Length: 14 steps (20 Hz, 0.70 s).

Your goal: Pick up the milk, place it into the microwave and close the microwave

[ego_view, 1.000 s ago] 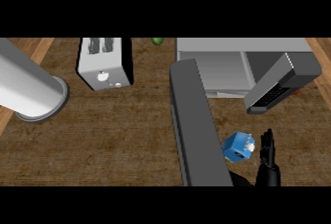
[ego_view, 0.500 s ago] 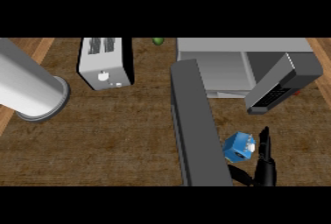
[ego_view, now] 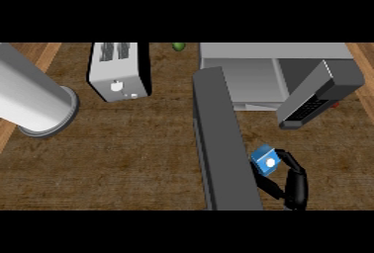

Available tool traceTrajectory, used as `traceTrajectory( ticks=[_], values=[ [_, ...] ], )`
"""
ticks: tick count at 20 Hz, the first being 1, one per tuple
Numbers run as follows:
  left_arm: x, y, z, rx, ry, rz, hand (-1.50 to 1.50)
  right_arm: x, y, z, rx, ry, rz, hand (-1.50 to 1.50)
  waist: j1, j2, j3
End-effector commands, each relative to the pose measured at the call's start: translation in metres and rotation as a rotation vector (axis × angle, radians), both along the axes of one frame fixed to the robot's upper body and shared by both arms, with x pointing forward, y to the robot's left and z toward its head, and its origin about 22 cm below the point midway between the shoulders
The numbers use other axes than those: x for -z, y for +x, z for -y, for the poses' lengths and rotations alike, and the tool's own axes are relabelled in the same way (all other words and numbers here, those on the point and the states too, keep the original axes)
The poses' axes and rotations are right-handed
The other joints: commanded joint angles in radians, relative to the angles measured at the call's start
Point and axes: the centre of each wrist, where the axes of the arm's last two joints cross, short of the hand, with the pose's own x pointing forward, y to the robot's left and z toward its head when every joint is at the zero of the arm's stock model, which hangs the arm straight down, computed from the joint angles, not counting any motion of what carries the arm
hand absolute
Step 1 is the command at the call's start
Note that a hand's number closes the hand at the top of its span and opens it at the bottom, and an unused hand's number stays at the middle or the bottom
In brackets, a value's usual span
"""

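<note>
Right robot hand (ego_view: pixel 291 184), black, enters from the lower right edge of the head view, fingers and thumb curled round the small blue milk carton with white round mark (ego_view: pixel 265 160); pinching it from both sides, thumb low-left, fingers (ego_view: pixel 289 160) over the upper right. The carton sits tilted in the hand; cannot tell whether it touches the brown wood-grain surface (ego_view: pixel 131 148) or hangs just above. Judged step: grasp made, carry to the oven not yet done. Just left of the carton runs a long dark grey slab (ego_view: pixel 223 148), edge-on, reaching from the lower edge up toward the oven; likely the opened microwave door, though its hinge is not seen. Above the hand, the grey box-shaped microwave (ego_view: pixel 248 74) shows a pale open cavity, so the way in looks free. A grey control panel with black keypad forms the oven's right part; the left robot hand does not show, so it goes unreported. Further out: white two-slot toaster (ego_view: pixel 116 71) at upper left, large pale grey cylinder (ego_view: pixel 29 99) standing upright at the left edge, small green object (ego_view: pixel 178 47) to the right of the toaster, too small to identify.
</note>
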Motion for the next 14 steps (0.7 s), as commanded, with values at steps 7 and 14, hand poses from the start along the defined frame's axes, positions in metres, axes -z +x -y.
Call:
traceTrajectory(
  ticks=[7, 14],
  values=[
    [0.011, 0.0, 0.001, 0.025, -0.009, -0.011, -1.5, -0.016, 0.031, 0.002, -0.214, 0.04, 0.099, 1.5, 0.008, 0.002, 0.001],
    [0.007, 0.008, -0.006, 0.021, -0.011, 0.005, -1.5, -0.046, 0.083, 0.057, -0.538, 0.104, 0.082, 1.5, 0.023, 0.008, 0.003]
  ],
)
